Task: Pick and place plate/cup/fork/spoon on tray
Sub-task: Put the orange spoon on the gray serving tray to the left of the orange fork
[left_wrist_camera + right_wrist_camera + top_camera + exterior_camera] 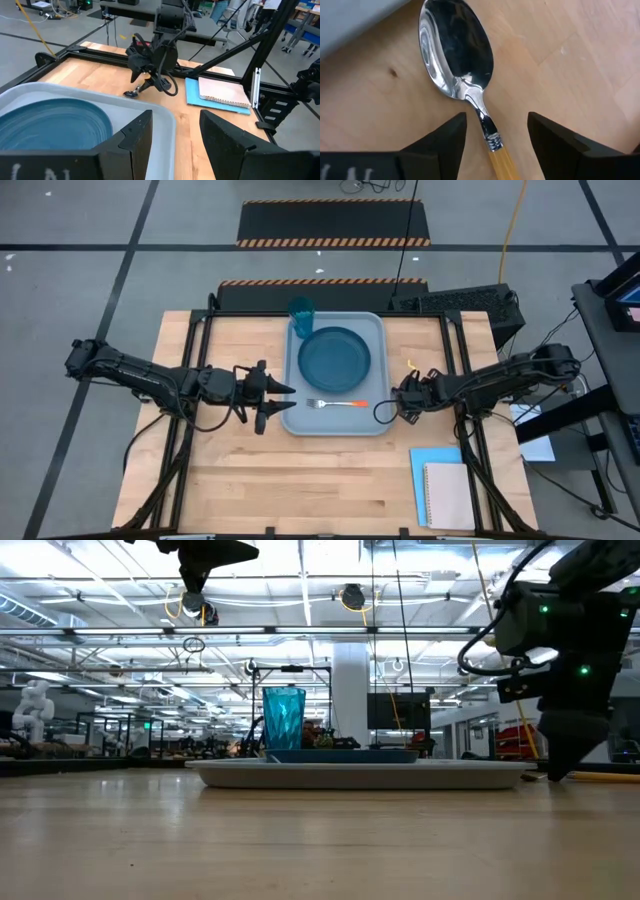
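Right wrist view | right end effector (497, 132) open | straddles spoon (457, 65)

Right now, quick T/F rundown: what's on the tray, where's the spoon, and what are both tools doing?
1. The plate lies on the tray. True.
2. The fork lies on the bare table. False: it lies on the tray, between the plate and the tray's near rim.
3. The spoon is already on the tray. False: it lies on the wooden table beside the tray, between the open fingers of the right tool.
4. The cup stands upright at a far corner of the tray. True.
5. The left tool grips the fork. False: it is open and empty at the tray's left edge.
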### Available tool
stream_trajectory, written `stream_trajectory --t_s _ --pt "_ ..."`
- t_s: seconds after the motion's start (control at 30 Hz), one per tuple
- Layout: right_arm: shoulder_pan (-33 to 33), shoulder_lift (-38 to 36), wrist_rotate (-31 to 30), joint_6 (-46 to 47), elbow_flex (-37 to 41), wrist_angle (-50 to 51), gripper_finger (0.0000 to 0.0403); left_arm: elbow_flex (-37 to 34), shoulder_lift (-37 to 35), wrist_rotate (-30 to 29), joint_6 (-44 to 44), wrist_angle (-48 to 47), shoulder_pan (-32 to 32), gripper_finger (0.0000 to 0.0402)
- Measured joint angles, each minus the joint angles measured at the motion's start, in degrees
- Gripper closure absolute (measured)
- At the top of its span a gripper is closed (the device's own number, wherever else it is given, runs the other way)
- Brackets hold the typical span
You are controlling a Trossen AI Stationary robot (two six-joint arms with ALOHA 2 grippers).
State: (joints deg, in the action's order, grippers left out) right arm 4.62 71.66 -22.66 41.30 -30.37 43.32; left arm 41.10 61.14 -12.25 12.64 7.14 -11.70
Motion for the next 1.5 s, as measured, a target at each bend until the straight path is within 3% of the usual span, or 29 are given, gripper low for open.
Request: stream_trajectory --t_s 0.27,0.67,1.03,1.27,1.5 --pt "-0.1 0.0 4.4 0.2 3.0 -3.5 0.0236 0.0 0.0 0.0 0.1 0.0 0.0 0.0236" --pt "0.0 0.0 6.3 -1.5 3.8 -3.9 0.0389 0.0 0.0 0.0 0.2 0.0 0.0 0.0236" --pt "0.0 -5.9 3.4 -3.2 3.0 -4.2 0.0397 0.0 0.0 0.0 -0.1 0.0 0.0 0.0236" --pt "0.2 -12.1 2.3 -4.8 2.5 -8.2 0.0403 0.0 0.0 0.0 -0.1 0.0 0.0 0.0236" --pt "1.8 -13.1 0.2 -8.7 2.4 -14.7 0.0403 0.0 0.0 0.0 -0.2 0.0 0.0 0.0236"
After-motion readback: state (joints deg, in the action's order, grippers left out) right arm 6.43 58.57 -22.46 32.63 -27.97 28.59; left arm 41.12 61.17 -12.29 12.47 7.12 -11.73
